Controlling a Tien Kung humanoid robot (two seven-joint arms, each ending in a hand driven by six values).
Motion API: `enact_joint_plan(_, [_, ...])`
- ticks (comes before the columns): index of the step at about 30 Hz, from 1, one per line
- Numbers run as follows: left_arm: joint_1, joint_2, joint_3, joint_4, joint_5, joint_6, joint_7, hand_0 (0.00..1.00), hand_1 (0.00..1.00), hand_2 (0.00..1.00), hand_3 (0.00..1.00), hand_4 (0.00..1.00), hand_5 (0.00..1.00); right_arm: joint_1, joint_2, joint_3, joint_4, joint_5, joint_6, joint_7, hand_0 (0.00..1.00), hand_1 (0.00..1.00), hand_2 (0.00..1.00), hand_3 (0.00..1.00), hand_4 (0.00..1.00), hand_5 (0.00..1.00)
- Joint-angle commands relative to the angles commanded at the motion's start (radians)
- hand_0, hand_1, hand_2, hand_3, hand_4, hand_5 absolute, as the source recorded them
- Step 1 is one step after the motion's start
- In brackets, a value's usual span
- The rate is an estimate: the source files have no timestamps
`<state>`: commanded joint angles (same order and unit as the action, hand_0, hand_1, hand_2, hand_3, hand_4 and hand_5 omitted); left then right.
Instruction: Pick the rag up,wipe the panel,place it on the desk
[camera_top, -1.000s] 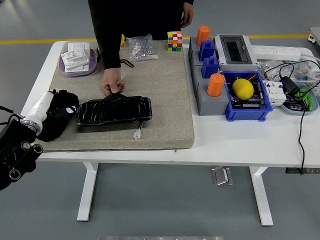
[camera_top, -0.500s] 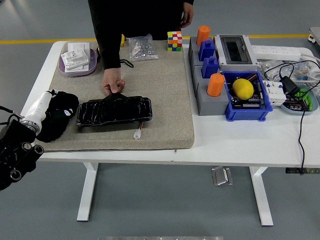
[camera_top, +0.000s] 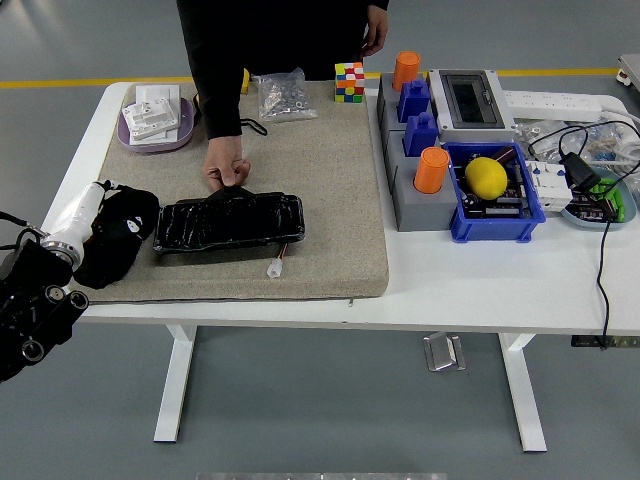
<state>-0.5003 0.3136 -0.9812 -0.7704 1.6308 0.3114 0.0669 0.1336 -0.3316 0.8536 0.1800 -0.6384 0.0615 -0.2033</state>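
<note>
Head view: at the frame's left, the robot's left hand (camera_top: 115, 235) lies on the black rag (camera_top: 105, 258), grip unclear, beside the panel (camera_top: 228, 222) a person's hand (camera_top: 224, 168) steadies; next it must lift and wipe.

We see a Rubik's cube (camera_top: 349, 82) at mat's far edge, bag of screws (camera_top: 283, 95) beside it, lemon (camera_top: 486, 177) in blue bin (camera_top: 530, 214) w/ orange cups (camera_top: 431, 170) near

Bright, even overhead light falls across the white worktop (camera_top: 470, 290), casting only soft, short shadows; the glossy black panel (camera_top: 228, 222) catches small highlights, and focus holds sharp to the edges.
</note>
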Motion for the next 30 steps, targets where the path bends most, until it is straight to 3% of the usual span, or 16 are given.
enact_joint_plan(4, [-0.001, 0.000, 0.000, 0.005, 0.018, 0.011, 0.001, 0.389, 0.532, 0.845, 0.596, 0.535, 0.061, 0.000, 0.001, 0.008, 0.000, -0.003, -0.001, 0.001, 0.724, 0.637, 0.679, 0.584, 0.955, 0.549])
enact_joint_plan(5, [-0.001, 0.000, 0.000, 0.006, 0.022, 0.013, 0.002, 0.356, 0.414, 0.757, 0.550, 0.366, 0.002, -0.001, 0.001, 0.008, 0.000, -0.003, -0.002, 0.001, 0.722, 0.636, 0.680, 0.584, 0.954, 0.551])
enact_joint_plan(10, [-0.001, 0.001, 0.002, 0.013, 0.048, 0.032, 0.006, 0.356, 0.414, 0.757, 0.550, 0.366, 0.002, -0.003, 0.002, 0.016, 0.000, -0.007, -0.003, 0.002, 0.722, 0.636, 0.680, 0.584, 0.954, 0.551])
enact_joint_plan(11, [-0.001, 0.001, 0.003, 0.015, 0.054, 0.033, 0.008, 0.340, 0.369, 0.719, 0.531, 0.258, 0.002, -0.003, 0.002, 0.016, 0.000, -0.007, -0.004, 0.002, 0.722, 0.636, 0.679, 0.585, 0.954, 0.550])
enact_joint_plan(16, [-0.003, -0.001, 0.011, 0.022, 0.074, 0.040, 0.015, 0.340, 0.369, 0.719, 0.531, 0.258, 0.002, -0.001, 0.003, 0.019, 0.000, -0.007, -0.005, 0.005, 0.722, 0.636, 0.679, 0.585, 0.954, 0.550])
enact_joint_plan(17, [-0.004, -0.001, 0.013, 0.023, 0.077, 0.040, 0.016, 0.290, 0.345, 0.678, 0.499, 0.157, 0.002, -0.001, 0.003, 0.022, 0.000, -0.009, -0.006, 0.005, 0.722, 0.636, 0.680, 0.586, 0.958, 0.558])
enact_joint_plan(28, [-0.001, -0.002, 0.014, 0.020, 0.069, 0.078, -0.012, 0.253, 0.340, 0.642, 0.483, 0.152, 0.002, -0.004, 0.005, 0.030, 0.000, -0.017, -0.008, 0.004, 0.723, 0.636, 0.680, 0.587, 0.960, 0.561])
enact_joint_plan(29, [-0.001, -0.001, 0.013, 0.021, 0.061, 0.084, -0.021, 0.240, 0.331, 0.536, 0.340, 0.211, 0.002, -0.003, 0.005, 0.031, 0.000, -0.018, -0.008, 0.005, 0.723, 0.637, 0.680, 0.587, 0.961, 0.561])
enact_joint_plan(30, [-0.001, -0.002, 0.011, 0.023, 0.055, 0.090, -0.028, 0.240, 0.331, 0.536, 0.340, 0.211, 0.002, -0.003, 0.005, 0.030, 0.000, -0.017, -0.008, 0.005, 0.723, 0.637, 0.680, 0.587, 0.961, 0.561])
